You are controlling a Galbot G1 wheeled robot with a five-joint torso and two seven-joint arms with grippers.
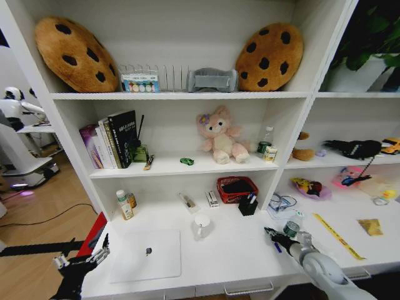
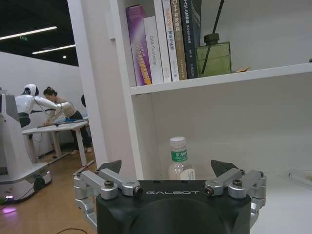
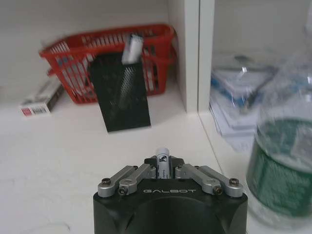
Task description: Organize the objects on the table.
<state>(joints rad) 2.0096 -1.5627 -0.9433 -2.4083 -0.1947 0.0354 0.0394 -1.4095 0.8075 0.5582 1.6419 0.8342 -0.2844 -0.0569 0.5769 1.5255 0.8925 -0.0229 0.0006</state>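
Observation:
The silver laptop [image 1: 145, 255] lies closed on the white table [image 1: 231, 256], with a tiny dark logo [image 1: 149, 251] on its lid. My right gripper [image 1: 270, 234] hovers low over the table right of the white mug [image 1: 201, 226] and is shut on a pen [image 3: 162, 162]. The pen's white end sticks up between the fingers, and a blue bit [image 1: 277, 247] shows under the gripper. Ahead of the right gripper [image 3: 162, 165] stands a black mesh pen holder [image 3: 122, 92] with another pen [image 3: 131, 48] in it. My left gripper [image 1: 81, 257] is open off the table's left end, and in its wrist view the left gripper [image 2: 165, 170] holds nothing.
A red basket [image 1: 236, 189] stands behind the pen holder [image 1: 248, 205]. A green-labelled bottle [image 3: 282, 165] is close beside the right gripper. Another bottle [image 2: 178, 158] stands at the table's back left. Books [image 1: 112, 139], a plush toy [image 1: 220, 136] and a small green object [image 1: 187, 161] are on the shelf above.

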